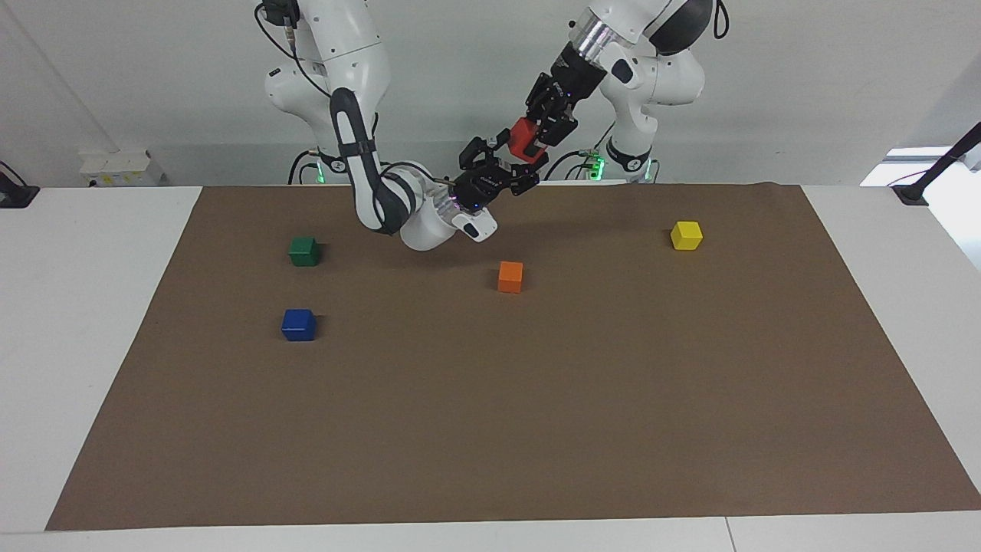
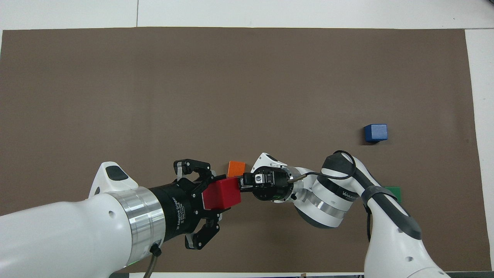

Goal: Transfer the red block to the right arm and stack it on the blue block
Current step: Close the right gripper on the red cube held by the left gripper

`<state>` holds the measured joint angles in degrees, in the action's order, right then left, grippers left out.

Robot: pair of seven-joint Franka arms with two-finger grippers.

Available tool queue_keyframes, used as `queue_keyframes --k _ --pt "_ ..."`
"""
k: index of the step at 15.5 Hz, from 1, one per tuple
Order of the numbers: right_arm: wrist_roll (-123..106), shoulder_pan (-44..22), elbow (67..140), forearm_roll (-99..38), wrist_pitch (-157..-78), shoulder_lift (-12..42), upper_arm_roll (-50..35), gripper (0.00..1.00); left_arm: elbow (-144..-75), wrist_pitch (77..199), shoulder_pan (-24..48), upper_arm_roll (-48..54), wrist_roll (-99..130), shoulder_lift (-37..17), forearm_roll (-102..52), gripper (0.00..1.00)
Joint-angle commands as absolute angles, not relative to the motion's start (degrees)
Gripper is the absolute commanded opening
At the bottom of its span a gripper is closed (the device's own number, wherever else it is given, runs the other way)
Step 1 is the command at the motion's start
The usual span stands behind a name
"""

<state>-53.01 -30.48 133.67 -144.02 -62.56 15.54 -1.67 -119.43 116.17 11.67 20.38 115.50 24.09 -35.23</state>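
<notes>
My left gripper (image 1: 531,138) is shut on the red block (image 1: 523,140) and holds it up in the air over the mat's edge nearest the robots. It also shows in the overhead view (image 2: 216,197), with the red block (image 2: 222,194) in it. My right gripper (image 1: 510,161), with the blue wrist light, is open right at the red block, its fingers beside and below it; in the overhead view (image 2: 240,184) it meets the block's edge. The blue block (image 1: 298,324) (image 2: 375,133) sits on the mat toward the right arm's end.
An orange block (image 1: 510,277) (image 2: 236,168) lies on the brown mat (image 1: 490,429) under the two grippers. A green block (image 1: 304,251) (image 2: 394,192) sits nearer to the robots than the blue block. A yellow block (image 1: 686,235) lies toward the left arm's end.
</notes>
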Motion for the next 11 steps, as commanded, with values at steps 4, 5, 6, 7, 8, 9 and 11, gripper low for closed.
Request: queue_keyframes --k 4,5,6,7,8,9,11 --pt "-53.79 -30.41 132.98 -145.72 -64.6 15.91 -2.11 0.76 -121.38 117.16 11.78 20.04 117.07 25.75 -36.65 0.0" --pt "-54.14 -30.93 132.98 -145.72 -64.95 15.91 -2.02 0.21 -121.55 116.98 11.86 20.04 117.07 25.84 -36.65 0.0" --pt "-54.23 -30.85 132.98 -145.29 -65.13 15.91 -2.02 0.0 -121.55 116.98 11.87 20.04 117.07 25.84 -36.65 0.0" --pt "-54.23 -31.02 132.89 -145.28 -65.56 15.91 -2.02 0.0 -121.64 116.98 11.95 20.04 117.07 25.84 -36.65 0.0" --pt "-54.14 -30.94 132.8 -145.2 -66.52 15.65 -2.02 0.0 -121.64 116.98 11.95 20.04 117.07 25.84 -36.65 0.0" --pt "-54.23 -30.94 132.63 -145.2 -67.06 15.64 -2.02 0.0 -121.64 116.98 11.95 20.04 117.07 25.84 -36.65 0.0" --pt "-54.14 -30.76 132.45 -144.93 -66.89 15.73 -2.02 0.0 -121.64 116.72 11.95 20.04 116.55 25.84 -36.56 0.0"
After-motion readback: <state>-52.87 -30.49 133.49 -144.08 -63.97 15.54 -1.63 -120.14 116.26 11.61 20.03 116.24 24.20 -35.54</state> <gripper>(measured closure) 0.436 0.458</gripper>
